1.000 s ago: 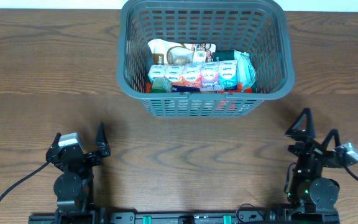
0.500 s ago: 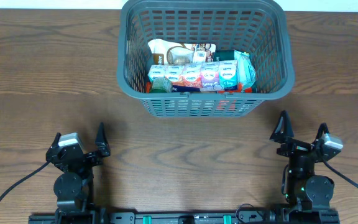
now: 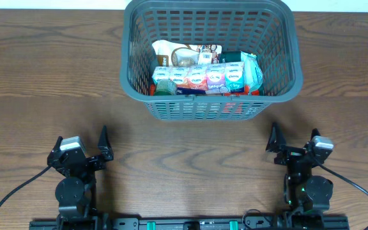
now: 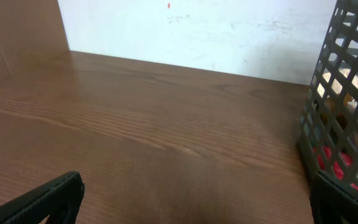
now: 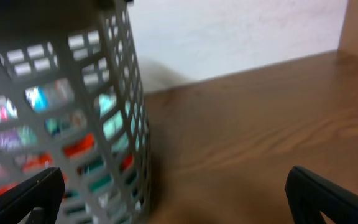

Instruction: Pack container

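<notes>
The container (image 3: 126, 57), a dark grey slotted basket, stands at the table's far middle. Inside it lie several snack packets (image 3: 203, 77), among them a row of colourful small packs. My left gripper (image 3: 80, 136) rests near the front left, open and empty, well clear of the basket. My right gripper (image 3: 292, 137) sits at the front right, open and empty, below the basket's right front corner. The left wrist view has the basket's wall (image 4: 344, 106) at the right edge, with bare table between the fingers (image 4: 48, 196). The right wrist view shows that wall (image 5: 73, 118) close, blurred.
Brown wooden table (image 3: 37, 76) spreads on both sides of the basket. A pale wall (image 4: 197, 31) rises behind the table's far edge. Black cables (image 3: 11, 191) trail from both grippers out to the sides.
My right gripper has shifted left and turned toward the basket's right front corner, staying open. The left gripper and the basket's contents have not moved.
</notes>
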`<state>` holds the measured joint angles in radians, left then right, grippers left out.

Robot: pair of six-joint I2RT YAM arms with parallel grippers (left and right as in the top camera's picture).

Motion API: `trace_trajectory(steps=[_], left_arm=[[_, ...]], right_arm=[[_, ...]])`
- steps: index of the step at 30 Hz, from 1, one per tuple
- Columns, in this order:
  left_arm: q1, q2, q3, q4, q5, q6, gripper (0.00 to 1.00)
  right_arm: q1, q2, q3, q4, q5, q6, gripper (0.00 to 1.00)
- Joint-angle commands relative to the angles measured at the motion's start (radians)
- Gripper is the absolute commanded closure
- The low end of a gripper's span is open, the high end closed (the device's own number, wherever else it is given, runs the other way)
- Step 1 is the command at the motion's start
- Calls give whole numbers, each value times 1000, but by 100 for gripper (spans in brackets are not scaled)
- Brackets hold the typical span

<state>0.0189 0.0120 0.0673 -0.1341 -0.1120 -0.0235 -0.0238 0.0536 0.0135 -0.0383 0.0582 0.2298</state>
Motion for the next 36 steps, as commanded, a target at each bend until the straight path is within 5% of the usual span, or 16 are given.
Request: trace_trajectory(steps=[1, 13, 36], left_arm=[[6, 0, -19, -29, -12, 0, 1], [6, 0, -19, -29, -12, 0, 1], [6, 0, -19, -29, -12, 0, 1]], right_arm=[[12, -42, -8, -32, -43, -35, 1], [12, -49, -8, -33, -92, -335, 1], [12, -48, -8, -33, -89, -395, 1]])
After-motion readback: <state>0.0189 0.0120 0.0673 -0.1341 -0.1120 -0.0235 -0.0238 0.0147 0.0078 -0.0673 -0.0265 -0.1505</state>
